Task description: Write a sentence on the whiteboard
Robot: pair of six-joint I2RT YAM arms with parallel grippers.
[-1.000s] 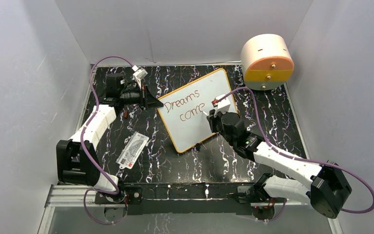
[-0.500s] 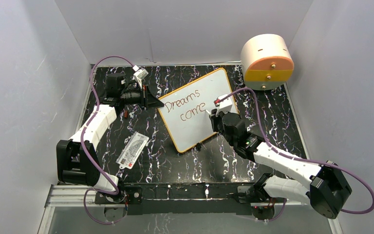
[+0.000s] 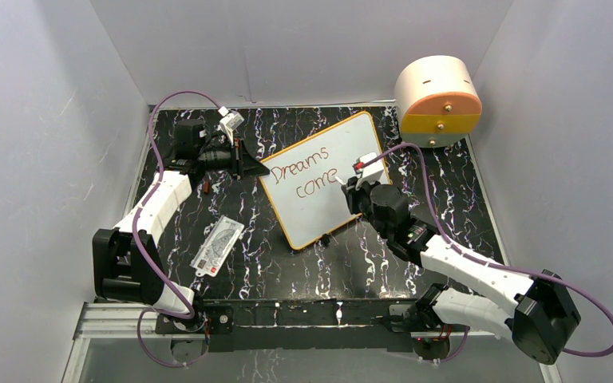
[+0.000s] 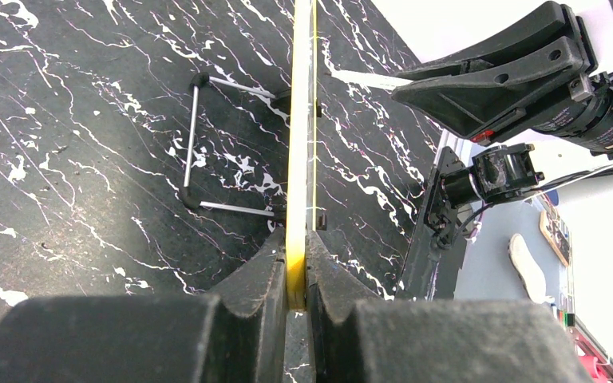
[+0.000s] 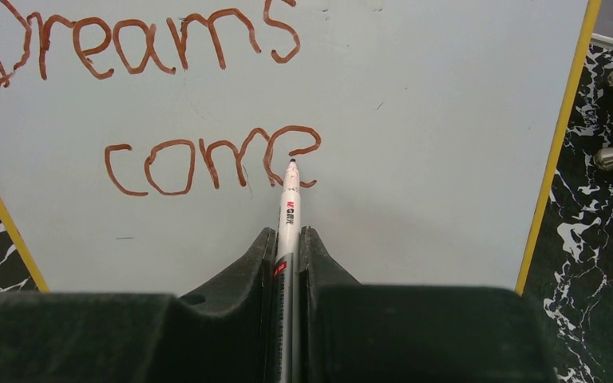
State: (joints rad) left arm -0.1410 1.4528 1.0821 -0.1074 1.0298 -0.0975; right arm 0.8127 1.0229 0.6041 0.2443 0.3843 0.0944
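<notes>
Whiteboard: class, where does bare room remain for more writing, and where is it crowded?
Bare whiteboard lies right of both words up to the yellow frame, and below "come". Crowded: upper left, around "Dreams" and the marker tip.

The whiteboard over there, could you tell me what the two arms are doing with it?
The left gripper is clamped on the yellow edge of the whiteboard, steadying it. The right gripper holds a marker, its tip at the last letter of "come". The writing reads "Dreams come" at this point, with bare board below it.
</notes>
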